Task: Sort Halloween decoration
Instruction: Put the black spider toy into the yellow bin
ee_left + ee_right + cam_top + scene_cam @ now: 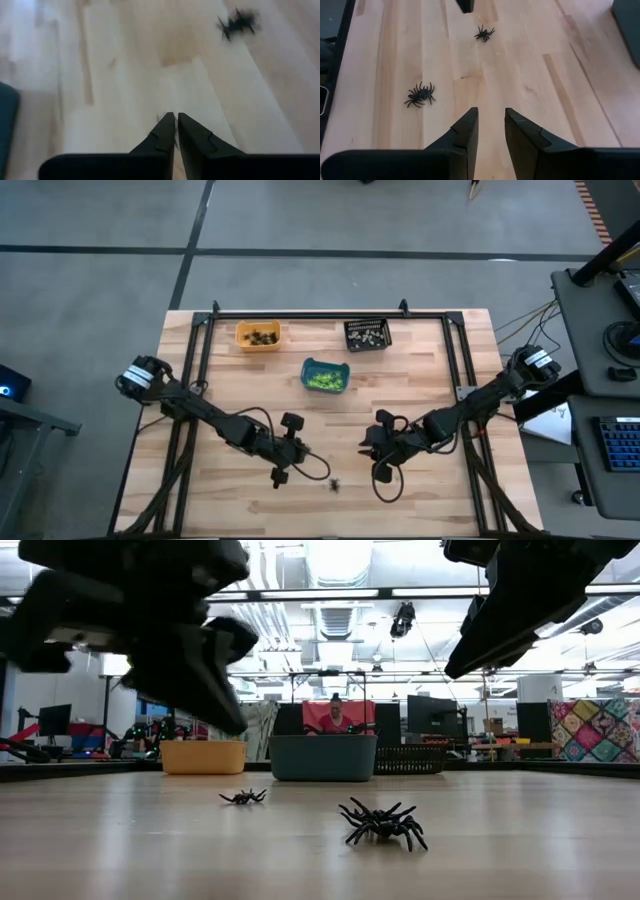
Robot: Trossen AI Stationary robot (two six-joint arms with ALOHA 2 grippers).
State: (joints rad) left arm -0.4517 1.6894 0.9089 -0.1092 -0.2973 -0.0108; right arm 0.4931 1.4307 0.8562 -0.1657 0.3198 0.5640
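**Three black spiders loose on the near counter, both arms above them**

The left gripper (175, 131) has its fingers (162, 132) pressed together with nothing visible between them; in the high view it (279, 477) hangs over the near middle of the wooden counter (420, 380). The right gripper (491, 131) shows a gap between its fingers (466, 131) and holds nothing, poised above bare wood on the near right (381, 471).

Two black plastic spiders lie touching on the counter between the two grippers, and a third black spider (483, 33) lies beyond them, close to the left gripper's tip.

At the far side stand three bins: an orange bin (257, 336) with dark trinkets on the left, a teal bin (325, 376) with lime-green trinkets in the middle, and a black basket (367, 334) with pale trinkets to the right.
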